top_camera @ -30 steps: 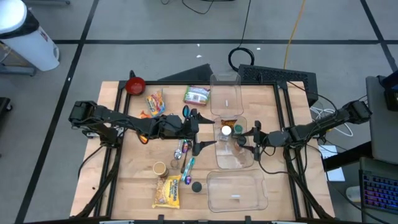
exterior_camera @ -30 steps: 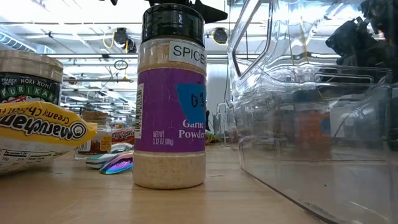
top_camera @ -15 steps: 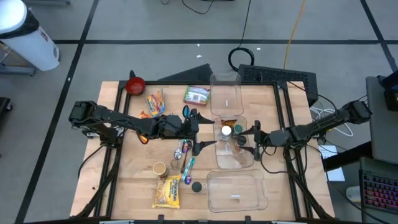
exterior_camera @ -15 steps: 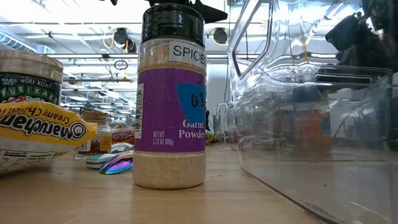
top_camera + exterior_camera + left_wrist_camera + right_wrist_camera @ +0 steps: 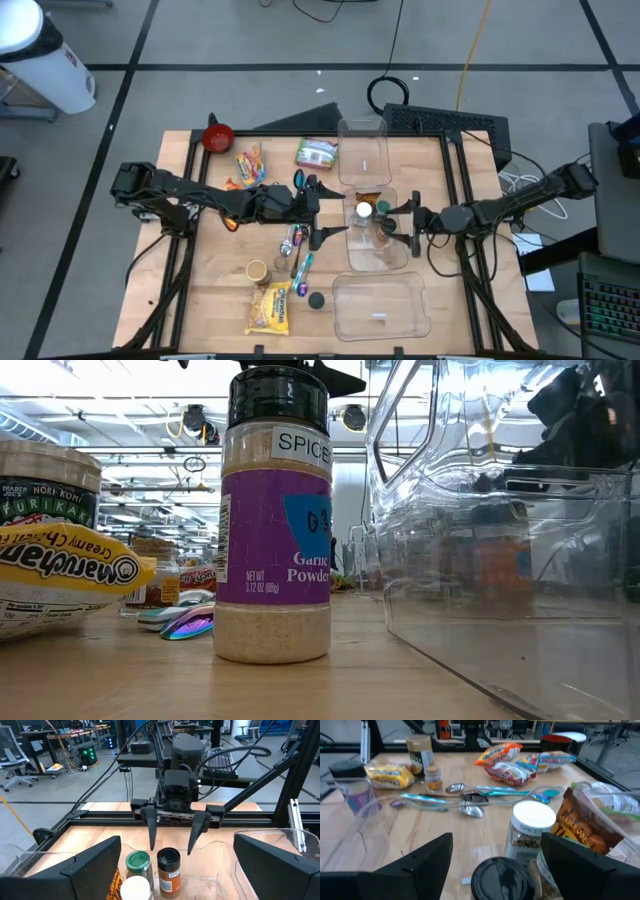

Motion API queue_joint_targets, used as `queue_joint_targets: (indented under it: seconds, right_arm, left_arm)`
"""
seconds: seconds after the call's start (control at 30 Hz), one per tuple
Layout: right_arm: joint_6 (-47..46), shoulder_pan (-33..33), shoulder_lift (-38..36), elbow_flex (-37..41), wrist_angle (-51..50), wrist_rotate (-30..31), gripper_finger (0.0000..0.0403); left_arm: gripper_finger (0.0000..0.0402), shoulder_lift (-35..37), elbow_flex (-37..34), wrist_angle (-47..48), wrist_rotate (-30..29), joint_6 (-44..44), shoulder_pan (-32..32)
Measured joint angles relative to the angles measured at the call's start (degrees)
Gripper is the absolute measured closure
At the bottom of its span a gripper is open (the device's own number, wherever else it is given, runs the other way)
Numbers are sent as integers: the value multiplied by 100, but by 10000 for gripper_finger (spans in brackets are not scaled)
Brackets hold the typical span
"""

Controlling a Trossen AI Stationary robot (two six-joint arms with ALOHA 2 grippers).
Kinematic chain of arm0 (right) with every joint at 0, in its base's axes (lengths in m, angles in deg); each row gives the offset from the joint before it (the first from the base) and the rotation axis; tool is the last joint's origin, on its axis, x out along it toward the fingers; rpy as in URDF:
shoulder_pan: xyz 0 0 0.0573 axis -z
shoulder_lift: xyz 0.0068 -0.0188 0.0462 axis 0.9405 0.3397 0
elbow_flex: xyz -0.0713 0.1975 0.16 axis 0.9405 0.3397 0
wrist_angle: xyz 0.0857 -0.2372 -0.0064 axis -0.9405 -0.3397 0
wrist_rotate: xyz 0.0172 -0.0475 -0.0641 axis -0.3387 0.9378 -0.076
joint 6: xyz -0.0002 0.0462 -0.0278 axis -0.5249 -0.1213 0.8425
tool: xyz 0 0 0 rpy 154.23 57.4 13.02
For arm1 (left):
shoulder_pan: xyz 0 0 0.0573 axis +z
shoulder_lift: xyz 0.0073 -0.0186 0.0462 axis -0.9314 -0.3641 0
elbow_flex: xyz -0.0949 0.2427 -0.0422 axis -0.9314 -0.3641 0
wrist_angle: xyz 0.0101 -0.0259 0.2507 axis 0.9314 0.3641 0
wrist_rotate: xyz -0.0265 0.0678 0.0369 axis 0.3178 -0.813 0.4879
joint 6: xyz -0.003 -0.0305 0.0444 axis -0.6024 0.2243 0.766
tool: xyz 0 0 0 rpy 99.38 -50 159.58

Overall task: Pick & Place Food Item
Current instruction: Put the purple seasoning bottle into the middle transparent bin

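- Grey floor with dark seams surrounds a wooden table point(image 5: 225, 300) framed by black rails; behind it, the low view shows a bright workshop with ceiling lights.
- Three clear plastic bins sit on the table's right half: a far bin point(image 5: 362, 150), a middle bin point(image 5: 378, 255) and a near bin point(image 5: 378, 306). The far and near bins hold no food.
- Inside the middle bin stand a white-capped spice jar point(image 5: 530, 832), a black-lidded jar point(image 5: 502, 879) and a brown snack bag point(image 5: 587, 827).
- That black-lidded jar has an orange label and sits just ahead of the right gripper point(image 5: 410, 221), between its spread fingers but untouched by them.
- The left gripper point(image 5: 322, 210) hovers at the middle bin's other side, jaws wide apart, holding nothing; the jars lie between the two grippers.
- Loose on the wood around the left gripper: a garlic powder shaker point(image 5: 274, 520), a yellow noodle packet point(image 5: 268, 308), a red bowl point(image 5: 217, 136) and snack packets point(image 5: 249, 168).
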Motion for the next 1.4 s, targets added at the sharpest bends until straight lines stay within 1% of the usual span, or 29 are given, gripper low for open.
queue_joint_targets:
  seconds: [0.13, 0.2, 0.37, 0.47, 0.53, 0.6, 0.67, 0.77, 0.9, 0.97, 1.13, 1.2, 1.33, 1.4]
  right_arm:
    - [0, 0, -188, -2, 2, -18, 110]
    - [-2, 0, -261, 0, 28, -159, 110]
    - [-44, -2, -303, -2, 481, -829, 110]
    - [-139, -7, -304, -2, 688, -1259, 110]
    - [-186, -27, -303, -2, 764, -1482, 110]
    - [-172, -109, -306, -4, 805, -1494, 110]
    - [-76, -207, -292, -4, 882, -1492, 110]
    - [12, -319, -311, -4, 934, -1488, 110]
    - [105, -348, -312, -4, 1107, -1482, 110]
    - [103, -345, -304, -7, 1173, -1482, 110]
    - [1, -343, -303, -4, 1191, -1482, 110]
    - [-2, -343, -301, -4, 1193, -1480, 110]
    - [-2, -343, -301, -4, 1192, -1482, 110]
    - [-2, -343, -299, -4, 1191, -1482, 110]
  left_arm:
    - [9, 0, 0, 1, 0, 0, 0]
    - [9, 0, 0, 1, 1, 0, 0]
    - [9, 1, 0, 17, 1, 5, -1]
    - [9, 31, 0, 223, 41, 184, -83]
    - [9, 312, -29, 699, 137, 413, -231]
    - [9, 600, 15, 907, 187, 509, -412]
    - [9, 942, 3, 1483, 153, 479, -617]
    - [9, 1129, 2, 1855, 125, 79, -952]
    - [9, 1217, 7, 1968, 394, -950, -1390]
    - [9, 1159, 4, 2151, 498, -1190, -1579]
    - [9, 909, -2, 2539, 543, -973, -1944]
    - [9, 763, 4, 2672, 416, -1048, -2035]
    - [9, 325, 1, 2583, 245, -1461, -2112]
    - [9, 107, 2, 2426, 157, -1529, -2117]
